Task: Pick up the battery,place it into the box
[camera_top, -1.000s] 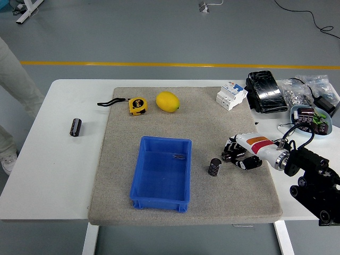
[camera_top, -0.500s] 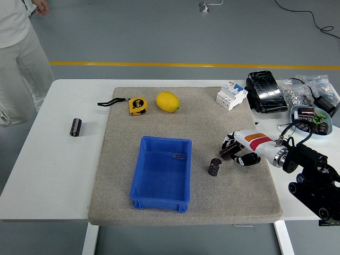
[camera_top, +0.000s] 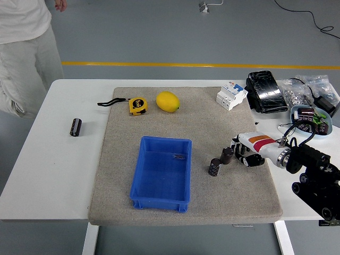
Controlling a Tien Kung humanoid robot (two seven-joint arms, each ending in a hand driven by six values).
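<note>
The white table [camera_top: 58,175] carries a grey mat [camera_top: 212,127] over its middle, and the blue box [camera_top: 161,173] sits on the mat toward the near edge, open and seemingly holding only a small scrap. Along the far side of the mat lie a lemon [camera_top: 167,101] and a yellow tape measure [camera_top: 137,105]; a clutter of parts crowds the far right corner.

The step in hand looks like the approach and grasp. The battery [camera_top: 214,167], a short dark cylinder, stands upright on the mat just right of the box, not yet lifted. A second dark cylinder [camera_top: 76,127] lies on bare table near the left edge, well apart from the action.

The right hand [camera_top: 237,154] reaches in from the right edge, low over the mat, its fingers curled loosely with the fingertips [camera_top: 227,154] right beside a third dark cylinder that stands just right of the battery. Whether they touch it I cannot tell; nothing is gripped as far as I can see. Next, the hand must close around the cylinder without tipping it, then carry it left over the box wall.
</note>
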